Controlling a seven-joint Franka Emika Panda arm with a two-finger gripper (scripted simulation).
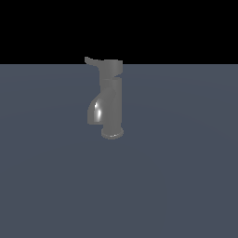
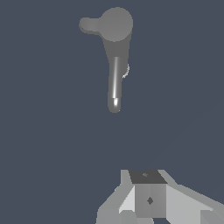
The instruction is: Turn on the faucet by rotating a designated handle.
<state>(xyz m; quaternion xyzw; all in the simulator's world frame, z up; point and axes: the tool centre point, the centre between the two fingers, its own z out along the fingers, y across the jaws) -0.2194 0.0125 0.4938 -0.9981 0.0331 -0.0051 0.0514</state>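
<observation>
Standing upright, faucet (image 1: 111,104); handle (image 1: 93,61) horizontal, pointing toward exterior view's left.

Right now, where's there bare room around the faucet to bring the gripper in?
The faucet is the only object on the grey surface. Bare floor lies all round its base in the exterior view. It is tightest on that view's left, where the handle and spout stick out. The gripper sits well clear of it.
</observation>
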